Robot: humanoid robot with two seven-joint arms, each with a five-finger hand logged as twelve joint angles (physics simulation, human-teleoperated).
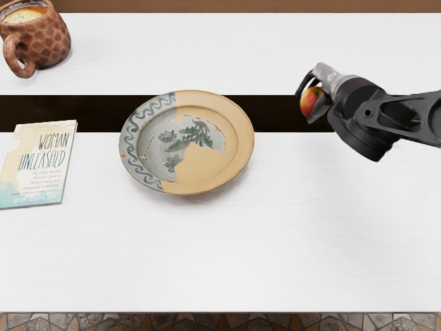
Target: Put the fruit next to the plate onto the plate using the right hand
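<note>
Right hand (pixel 331 89) is gripping the fruit (pixel 310 101) at the right of the frame.
Its fingers are curling closed around the red-and-yellow fruit, which is sitting in the grasp well right of the plate (pixel 236 124), apart from it. The plate is lying mid-frame on the white desk (pixel 275 227), with a book (pixel 38 164) at far left and a brown mug (pixel 34 34) at upper left.
</note>
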